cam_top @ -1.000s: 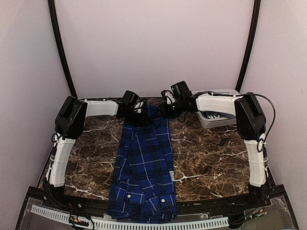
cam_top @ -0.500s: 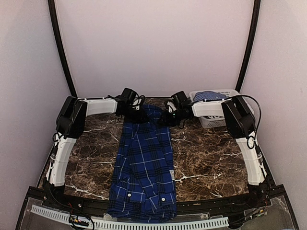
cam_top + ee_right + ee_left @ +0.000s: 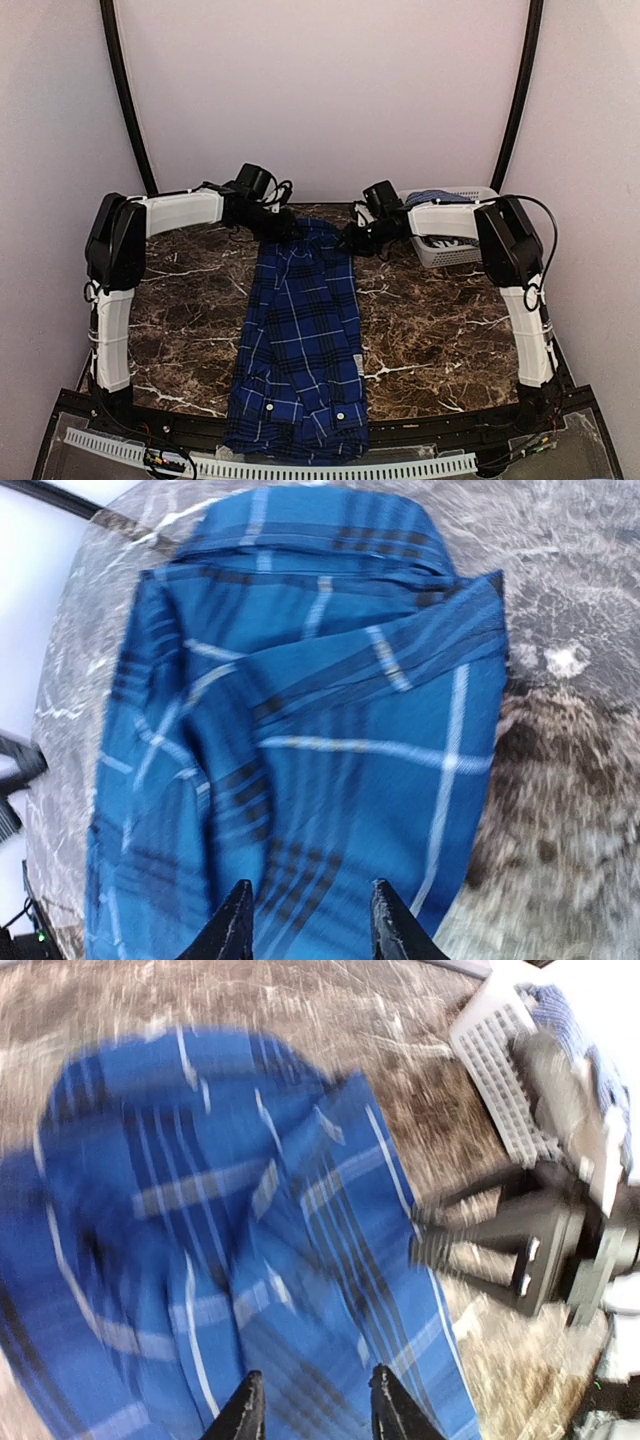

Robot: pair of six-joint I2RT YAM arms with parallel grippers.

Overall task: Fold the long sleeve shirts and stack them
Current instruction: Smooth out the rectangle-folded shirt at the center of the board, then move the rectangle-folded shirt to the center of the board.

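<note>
Dark navy/royal plaid shirt [image 3: 300,340] w/ thin white lines lay flat, folded lengthwise into a long strip. Collar end was near the basket [image 3: 447,257], to its left; hem end well apart from it. Lighter blue fine-check shirt [image 3: 432,197] sat bunched inside basket.

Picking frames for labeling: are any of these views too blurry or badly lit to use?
Top external: sharp, evenly lit, no glare; the check lines on the plaid shirt are crisp. Left wrist: heavy motion blur, with the shirt's stripes smeared and the edges of the lattice basket soft. Right wrist: milder blur, the collar is readable, and the marble table is smeared on the right.
</note>
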